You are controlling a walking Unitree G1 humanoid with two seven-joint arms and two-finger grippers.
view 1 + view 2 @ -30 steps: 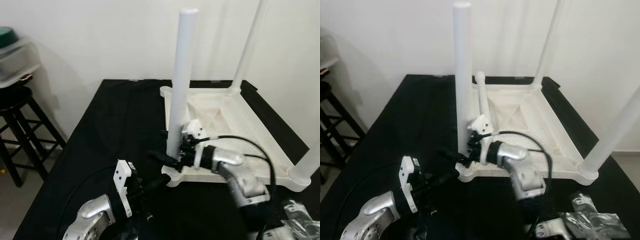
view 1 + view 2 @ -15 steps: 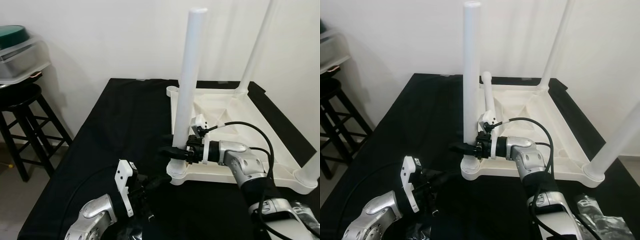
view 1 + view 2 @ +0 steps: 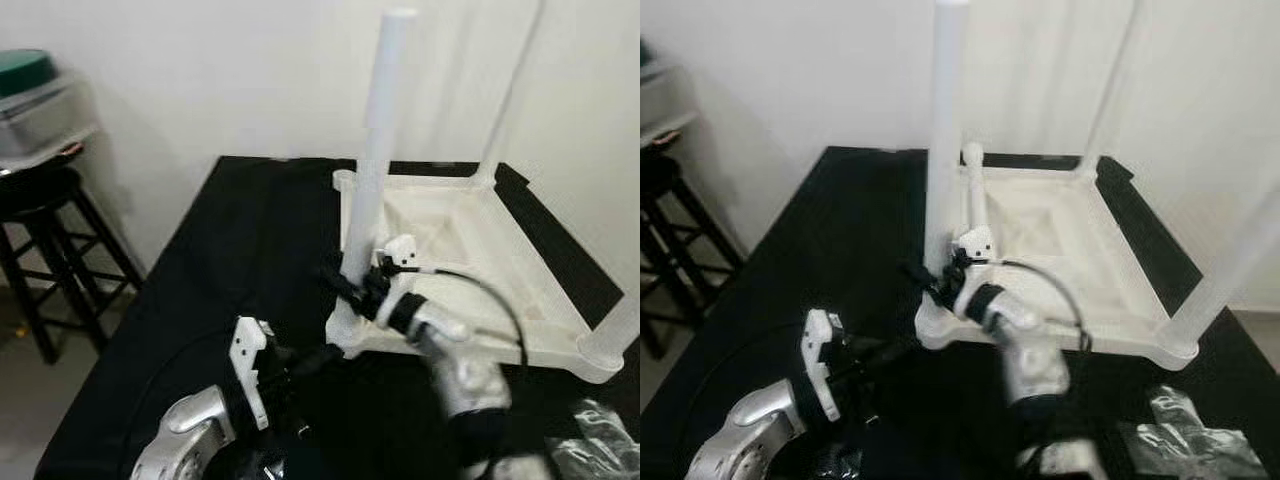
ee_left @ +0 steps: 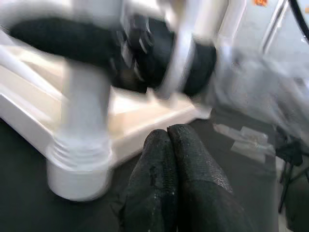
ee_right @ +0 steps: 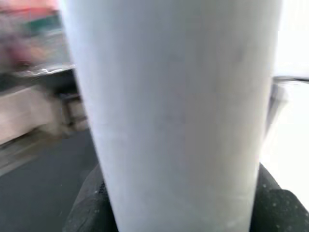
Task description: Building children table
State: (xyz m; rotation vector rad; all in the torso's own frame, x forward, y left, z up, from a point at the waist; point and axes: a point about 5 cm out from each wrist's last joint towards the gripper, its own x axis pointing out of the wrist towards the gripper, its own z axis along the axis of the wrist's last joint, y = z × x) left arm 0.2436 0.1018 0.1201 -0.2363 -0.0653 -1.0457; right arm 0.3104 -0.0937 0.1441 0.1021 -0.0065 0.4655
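Observation:
The white children's table (image 3: 470, 300) lies upside down on a black cloth, its legs pointing up. My right gripper (image 3: 352, 285) is shut on the near-left leg (image 3: 378, 150), low down just above its corner socket (image 3: 345, 330). In the right wrist view that leg (image 5: 174, 111) stands between the black fingers (image 5: 89, 208). My left gripper (image 3: 322, 356) is shut with nothing in it, low over the cloth just in front of the same corner. The left wrist view looks along its fingertips (image 4: 179, 145), pressed together, toward the socket (image 4: 79, 164).
A dark wooden stool (image 3: 40, 215) stands at the left and carries a plastic box with a green lid (image 3: 35, 95). Two more legs rise at the far right (image 3: 510, 100) and near right (image 3: 620, 330) corners. A clear plastic bag (image 3: 1185, 438) lies on the cloth at the front right.
The head view has shifted and blurred. My right forearm has swung down and nearer to me while its gripper stays on the leg. The left gripper has hardly moved.

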